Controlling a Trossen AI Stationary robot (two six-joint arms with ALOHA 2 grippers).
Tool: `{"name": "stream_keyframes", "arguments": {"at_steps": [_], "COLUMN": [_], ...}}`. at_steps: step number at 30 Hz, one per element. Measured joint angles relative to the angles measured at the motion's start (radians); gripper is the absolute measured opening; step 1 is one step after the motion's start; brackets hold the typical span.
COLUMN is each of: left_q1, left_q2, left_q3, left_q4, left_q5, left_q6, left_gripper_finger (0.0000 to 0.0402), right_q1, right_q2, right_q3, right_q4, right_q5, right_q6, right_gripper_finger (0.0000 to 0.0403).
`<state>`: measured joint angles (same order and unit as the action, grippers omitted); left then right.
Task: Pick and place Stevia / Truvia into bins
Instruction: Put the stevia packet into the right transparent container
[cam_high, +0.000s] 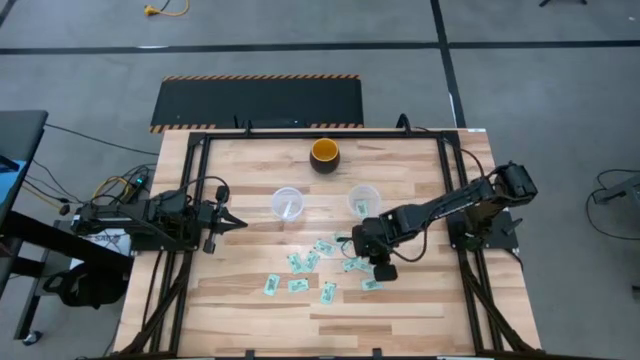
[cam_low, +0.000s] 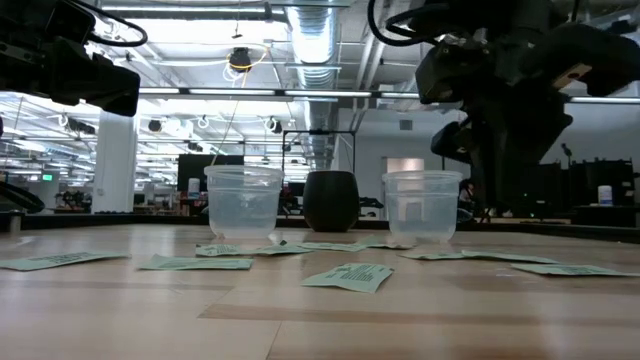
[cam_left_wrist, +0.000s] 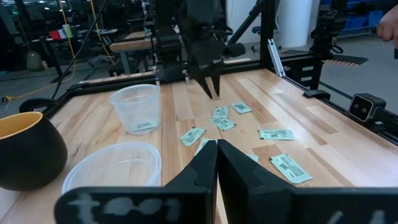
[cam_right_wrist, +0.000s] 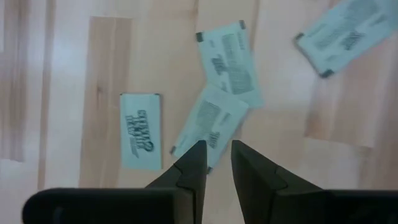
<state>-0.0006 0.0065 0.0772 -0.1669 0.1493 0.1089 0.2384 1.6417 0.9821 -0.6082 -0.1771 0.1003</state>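
Above a pale wooden desk (cam_high: 420, 300), the right gripper (cam_right_wrist: 216, 163) points straight down over a cluster of small light-green and white paper sachets (cam_right_wrist: 211, 121), its fingers slightly parted and holding nothing. About ten such sachets lie scattered flat on the near half of the desk, just in front of two round clear plastic cups (cam_high: 288, 204). The right-hand cup (cam_high: 363, 200) has one sachet inside; the left-hand cup has none. A dark bowl with an orange interior (cam_high: 325, 154) sits behind the cups. The left gripper (cam_high: 235, 222) hangs at the desk's left edge, fingers pressed together and empty.
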Motion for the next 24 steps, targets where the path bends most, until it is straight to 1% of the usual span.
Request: {"name": "stream_keyframes", "arguments": {"at_steps": [4,7,15,19,24], "left_q1": [0.000,0.000,0.000,0.000,0.000], "left_q2": [0.000,0.000,0.000,0.000,0.000], "left_q3": [0.000,0.000,0.000,0.000,0.000], "left_q4": [0.000,0.000,0.000,0.000,0.000], "left_q5": [0.000,0.000,0.000,0.000,0.000], "left_q6": [0.000,0.000,0.021,0.023,0.026], "left_gripper_finger": [0.0000,0.0000,0.0000,0.0000,0.0000], "right_q1": [0.030,0.050,0.070,0.077,0.082], "right_q2": [0.001,0.001,0.001,0.001,0.001], "right_q3": [0.000,0.000,0.000,0.000,0.000], "right_q4": [0.034,0.046,0.046,0.046,0.047], "right_q5": [0.006,0.030,0.056,0.099,0.101], "right_q6": [0.030,0.043,0.110,0.134,0.139], "right_gripper_finger": [0.0068,0.0068,0.0072,0.0103,0.0157]}}
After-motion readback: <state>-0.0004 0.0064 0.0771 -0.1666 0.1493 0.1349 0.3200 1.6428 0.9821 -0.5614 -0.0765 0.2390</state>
